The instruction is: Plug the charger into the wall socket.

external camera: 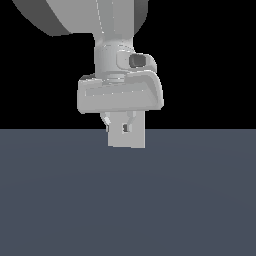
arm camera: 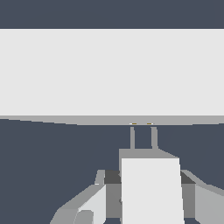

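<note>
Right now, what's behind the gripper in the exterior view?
A pale grey flat plate, the wall socket, shows below the gripper; its upper part is covered. The charger is hidden there; the wrist view shows its two prongs reaching the socket's face.

No readable text, no labels, no brands, no numbers (plain grey rendered surfaces throughout)

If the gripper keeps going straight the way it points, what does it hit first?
Likely the floor: the gripper points straight down. It holds the charger, whose two prongs reach the wall socket's edge by the orange dots. Whether they touch is unclear.
</note>
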Action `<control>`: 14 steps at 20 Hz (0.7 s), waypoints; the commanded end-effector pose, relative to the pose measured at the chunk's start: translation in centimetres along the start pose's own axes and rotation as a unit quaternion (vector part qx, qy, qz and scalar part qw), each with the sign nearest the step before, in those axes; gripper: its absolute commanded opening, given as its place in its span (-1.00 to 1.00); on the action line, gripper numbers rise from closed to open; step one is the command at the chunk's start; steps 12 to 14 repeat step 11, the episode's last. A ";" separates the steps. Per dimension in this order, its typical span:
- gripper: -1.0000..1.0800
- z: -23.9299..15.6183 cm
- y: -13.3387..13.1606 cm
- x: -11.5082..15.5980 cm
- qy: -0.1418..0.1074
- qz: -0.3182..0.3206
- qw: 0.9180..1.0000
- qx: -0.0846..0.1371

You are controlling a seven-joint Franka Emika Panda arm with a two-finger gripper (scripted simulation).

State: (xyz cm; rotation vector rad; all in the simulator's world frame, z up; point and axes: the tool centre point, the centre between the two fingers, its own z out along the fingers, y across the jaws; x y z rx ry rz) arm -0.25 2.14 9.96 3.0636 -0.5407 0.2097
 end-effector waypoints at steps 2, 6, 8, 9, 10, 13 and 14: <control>-1.00 0.2 0.0 1.2 0.000 0.000 1.000 0.000; -1.00 0.2 0.0 1.9 0.000 0.000 1.000 0.000; -1.00 0.3 0.0 2.0 0.000 0.000 1.000 0.000; -1.00 0.3 0.0 2.0 0.000 0.000 1.000 0.000; -1.00 0.2 0.0 1.9 0.000 0.000 1.000 0.000; -1.00 0.2 0.0 1.9 0.000 0.000 1.000 0.000; -1.00 0.2 0.0 1.9 0.000 0.000 1.000 0.000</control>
